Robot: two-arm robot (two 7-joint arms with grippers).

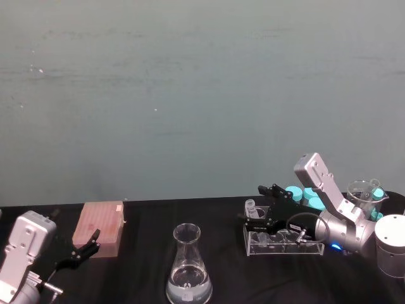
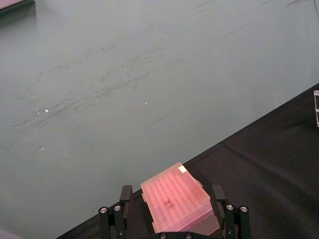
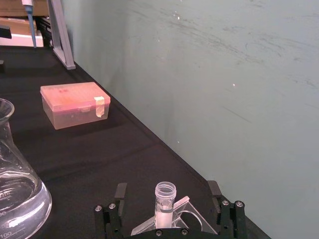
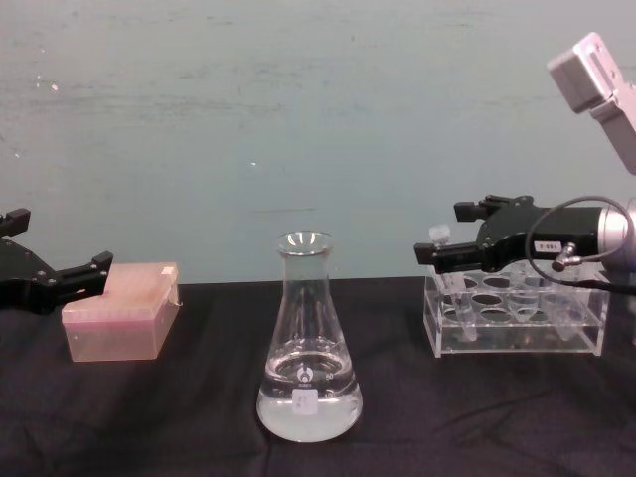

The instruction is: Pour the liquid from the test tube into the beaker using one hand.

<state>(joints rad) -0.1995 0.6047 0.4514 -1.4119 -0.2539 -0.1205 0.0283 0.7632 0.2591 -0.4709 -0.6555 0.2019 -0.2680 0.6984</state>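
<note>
Now, test tube [image 3: 165,200] upright, mouth up, right hand [image 3: 167,188] astride.

You have 1 black-covered table [image 4: 149,427] with several things directly on it, among them a pink lidded box [image 4: 121,322] near the back edge at your left, the beaker [image 4: 308,358] mid-table toward the front edge, and a clear rack [image 4: 517,343] near the back edge at your right.

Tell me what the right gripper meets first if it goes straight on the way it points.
The test tube. It stands in the rack between the open fingers of the right gripper, so the palm would likely push it first, though the depth to the palm is unclear.
</note>
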